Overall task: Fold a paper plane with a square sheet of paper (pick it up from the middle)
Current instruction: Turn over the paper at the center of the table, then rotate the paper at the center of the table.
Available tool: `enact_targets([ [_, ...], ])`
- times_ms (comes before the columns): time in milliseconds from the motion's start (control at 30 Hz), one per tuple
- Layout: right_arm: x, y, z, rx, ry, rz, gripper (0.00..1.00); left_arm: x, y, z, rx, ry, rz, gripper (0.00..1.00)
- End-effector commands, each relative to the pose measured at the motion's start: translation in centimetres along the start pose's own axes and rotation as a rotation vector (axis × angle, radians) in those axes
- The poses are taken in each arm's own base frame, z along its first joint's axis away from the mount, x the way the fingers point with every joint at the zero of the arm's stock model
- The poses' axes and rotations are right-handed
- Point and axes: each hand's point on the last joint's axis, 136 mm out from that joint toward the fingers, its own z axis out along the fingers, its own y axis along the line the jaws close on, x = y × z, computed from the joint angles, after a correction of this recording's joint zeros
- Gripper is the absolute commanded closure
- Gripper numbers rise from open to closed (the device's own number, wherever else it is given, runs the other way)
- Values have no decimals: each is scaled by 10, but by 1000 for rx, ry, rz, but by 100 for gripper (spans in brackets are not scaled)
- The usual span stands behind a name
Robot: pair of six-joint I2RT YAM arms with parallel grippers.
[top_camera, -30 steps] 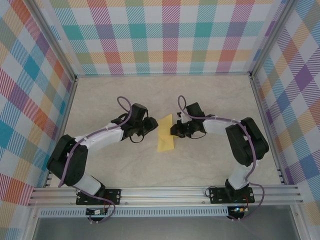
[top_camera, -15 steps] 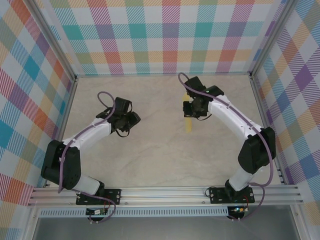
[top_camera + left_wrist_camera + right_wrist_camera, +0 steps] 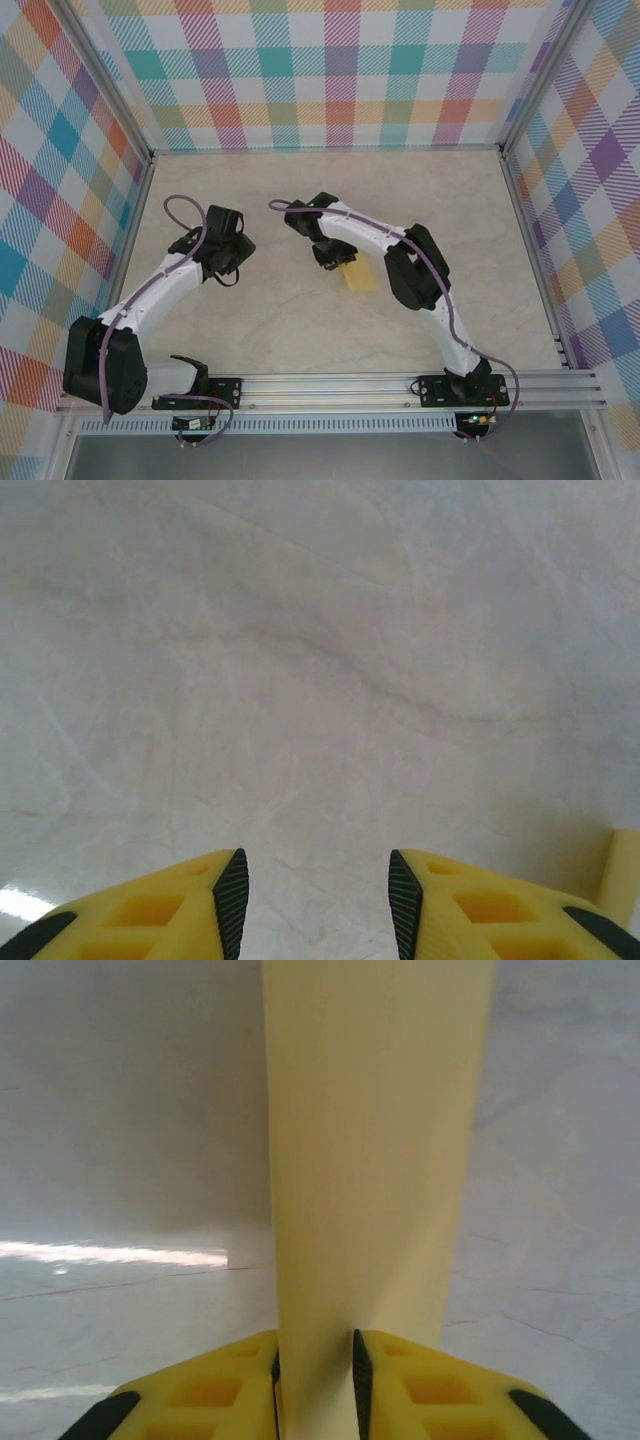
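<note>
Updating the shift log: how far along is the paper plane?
Done: the paper is already folded into a narrow strip. In hand: the right gripper has its fingers either side of one end; the left gripper is open, empty. Left: no pointed nose shows, so final folds seemingly remain.

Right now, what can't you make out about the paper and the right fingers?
Top view: yellow paper too small to read its folds; right arm covers one end.
Right wrist view: paper's far end cut off by top edge; unclear whether the right fingers pinch or merely flank it.
Left wrist view: pale yellow sliver cut off by right edge, unidentifiable.
</note>
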Motion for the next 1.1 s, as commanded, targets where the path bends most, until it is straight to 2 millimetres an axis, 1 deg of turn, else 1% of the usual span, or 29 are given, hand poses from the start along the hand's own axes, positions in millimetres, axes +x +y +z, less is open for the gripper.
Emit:
enact_targets([
  [0,2,39,-29,-258,10,-14,62,5,20,-9,-29,-4,-35,53],
  [67,2,54,-45,-410,-12,4,49,11,22,-10,-14,12,-46,52],
  [100,2,58,-54,-484,-32,8,48,14,20,-9,7,25,-45,52],
  [133,2,55,-59,-519,-53,27,47,17,17,-8,29,40,-42,52],
  [167,5,49,-60,-547,-70,50,44,20,12,-7,55,55,-39,52],
  [200,5,44,-63,-589,-93,72,42,23,4,-7,93,73,-36,52],
  [233,7,39,-62,-648,-100,97,44,26,-3,-4,126,90,-31,51],
  [267,10,36,-61,-716,-96,120,48,29,-13,-2,167,116,-26,52],
  [333,14,20,-55,-830,-99,212,61,39,-37,2,244,180,0,52],
  [400,17,7,-47,-957,-102,277,70,53,-64,8,273,253,70,55],
  [433,16,4,-46,-1014,-103,292,74,60,-76,10,279,274,110,57],
  [467,16,4,-43,-1067,-91,298,81,67,-89,16,287,297,146,58],
  [500,16,4,-39,-1092,-73,307,87,76,-106,20,312,326,174,59],
  [600,17,15,-28,-1147,-37,310,89,101,-144,39,335,408,223,66],
  [633,18,18,-21,-1144,-14,324,91,104,-160,43,368,410,238,67],
  [667,17,19,-13,-1134,1,343,92,110,-169,51,366,425,250,69],
  [733,19,21,4,-1107,28,376,92,115,-177,65,348,440,252,70],
  [800,22,24,17,-1101,55,402,92,120,-186,77,355,465,238,70],
  [900,28,27,29,-1085,84,442,91,129,-196,88,374,508,234,70],
  [967,32,27,39,-1056,104,476,91,133,-197,97,364,529,235,70],
  [1033,36,28,47,-1044,120,526,91,134,-193,106,325,533,233,70],
  [1067,38,30,48,-1043,123,553,90,138,-185,111,287,548,231,70],
])
